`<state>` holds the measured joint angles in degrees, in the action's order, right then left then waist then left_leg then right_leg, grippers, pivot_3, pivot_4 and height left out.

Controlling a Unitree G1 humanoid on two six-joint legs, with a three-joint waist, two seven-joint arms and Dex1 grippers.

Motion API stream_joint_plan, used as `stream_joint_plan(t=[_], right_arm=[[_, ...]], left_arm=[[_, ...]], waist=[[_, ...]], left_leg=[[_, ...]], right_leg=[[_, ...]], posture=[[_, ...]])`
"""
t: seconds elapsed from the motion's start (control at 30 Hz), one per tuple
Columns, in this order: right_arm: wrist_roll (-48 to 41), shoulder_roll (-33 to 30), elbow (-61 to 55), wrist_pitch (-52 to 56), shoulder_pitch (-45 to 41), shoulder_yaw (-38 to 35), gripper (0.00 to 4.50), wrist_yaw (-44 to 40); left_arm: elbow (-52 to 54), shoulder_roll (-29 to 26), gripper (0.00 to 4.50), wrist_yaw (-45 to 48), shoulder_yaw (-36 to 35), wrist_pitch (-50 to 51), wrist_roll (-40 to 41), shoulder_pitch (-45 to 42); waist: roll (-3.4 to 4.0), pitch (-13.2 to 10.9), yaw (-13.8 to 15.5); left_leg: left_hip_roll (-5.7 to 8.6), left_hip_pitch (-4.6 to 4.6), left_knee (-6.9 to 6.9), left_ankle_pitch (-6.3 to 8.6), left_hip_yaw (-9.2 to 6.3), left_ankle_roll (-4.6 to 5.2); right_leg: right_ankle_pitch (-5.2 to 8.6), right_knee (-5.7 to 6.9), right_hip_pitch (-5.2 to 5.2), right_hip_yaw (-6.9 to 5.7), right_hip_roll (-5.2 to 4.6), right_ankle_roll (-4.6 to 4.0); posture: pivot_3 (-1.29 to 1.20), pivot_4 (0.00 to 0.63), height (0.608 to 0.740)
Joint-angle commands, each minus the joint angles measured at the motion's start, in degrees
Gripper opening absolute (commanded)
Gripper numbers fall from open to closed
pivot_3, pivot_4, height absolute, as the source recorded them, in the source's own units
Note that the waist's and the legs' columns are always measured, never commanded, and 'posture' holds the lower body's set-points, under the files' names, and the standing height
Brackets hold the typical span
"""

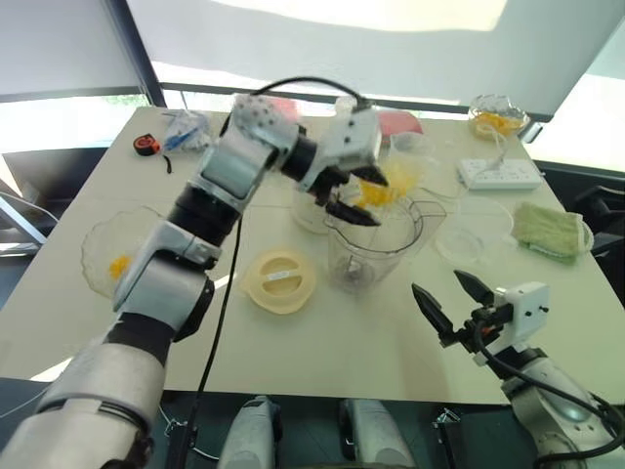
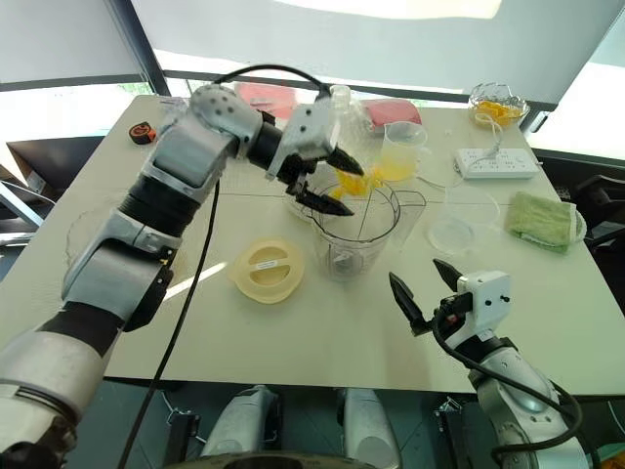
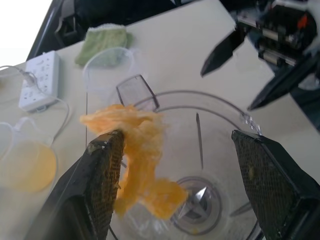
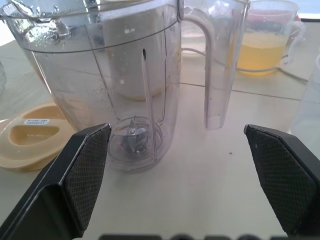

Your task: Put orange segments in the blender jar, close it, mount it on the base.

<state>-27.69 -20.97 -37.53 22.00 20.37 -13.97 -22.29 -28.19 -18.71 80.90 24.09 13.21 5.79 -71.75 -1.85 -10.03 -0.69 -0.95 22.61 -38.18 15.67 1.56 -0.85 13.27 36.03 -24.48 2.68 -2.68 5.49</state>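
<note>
Over blender jar (image 1: 374,237), left hand (image 1: 354,195) spread, orange segments (image 3: 140,155) clinging

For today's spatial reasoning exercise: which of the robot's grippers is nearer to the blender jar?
Left. The left gripper hangs over the blender jar's open mouth, an orange segment stuck to one finger. The right gripper waits beside it, apart, open.
</note>
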Motion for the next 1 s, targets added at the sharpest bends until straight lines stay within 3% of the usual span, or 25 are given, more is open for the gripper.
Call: stream_joint_plan(t=[0.03,0.27,0.5,0.7,0.8,1.0], right_arm=[[0.6,0.8,-1.2,-1.8,0.2,0.1,4.50,0.6],[1.9,2.0,-1.1,-3.3,1.2,0.4,4.50,1.6],[7.3,3.5,3.1,-7.4,0.9,-0.1,4.50,4.2],[11.5,4.7,10.2,-9.5,-2.7,-2.2,4.50,8.8],[13.6,4.2,16.6,-11.4,-6.0,-4.5,4.50,11.2],[15.3,2.5,26.8,-13.5,-14.4,-7.9,4.50,14.2]], left_arm=[[-0.1,0.5,3.54,-1.7,1.2,-3.9,-4.0,-0.8],[-6.4,3.3,3.54,-6.5,-2.3,-2.2,-4.3,-3.3],[-3.9,6.9,3.54,-23.5,-19.0,1.9,4.5,-2.5],[15.7,1.2,3.54,-22.8,-25.0,18.4,14.6,7.0],[29.1,-4.5,3.54,-20.7,-26.5,20.4,18.1,17.3],[43.3,-12.1,3.54,-22.7,-29.8,31.1,26.8,28.2]], waist=[[0.00,0.0,0.0],[0.00,0.0,0.0],[0.00,0.0,-0.1],[0.07,0.0,-0.3],[0.15,0.0,-0.7],[0.15,0.0,-0.1]], left_leg=[[0.00,0.01,0.00,0.00,0.00,0.00],[0.01,0.02,0.00,0.00,0.00,0.00],[0.00,0.00,0.00,0.00,-0.06,0.01],[-0.02,-0.10,0.04,0.00,-0.06,0.01],[-0.04,-0.14,0.03,0.00,-0.03,0.01],[-0.06,-0.14,-0.02,0.00,-0.03,0.00]], right_leg=[[0.00,0.00,0.00,0.00,0.00,0.00],[0.01,-0.01,0.00,-0.01,0.00,0.02],[0.00,-0.01,0.00,-0.01,0.00,0.05],[-0.03,0.12,0.00,0.00,0.01,0.09],[-0.03,0.15,0.00,0.06,0.01,0.08],[-0.02,0.17,0.04,0.05,-0.03,0.04]], posture=[[0.00,0.150,0.740],[0.00,0.150,0.740],[0.00,0.150,0.740],[0.00,0.150,0.740],[0.00,0.150,0.740],[0.00,0.150,0.740]])
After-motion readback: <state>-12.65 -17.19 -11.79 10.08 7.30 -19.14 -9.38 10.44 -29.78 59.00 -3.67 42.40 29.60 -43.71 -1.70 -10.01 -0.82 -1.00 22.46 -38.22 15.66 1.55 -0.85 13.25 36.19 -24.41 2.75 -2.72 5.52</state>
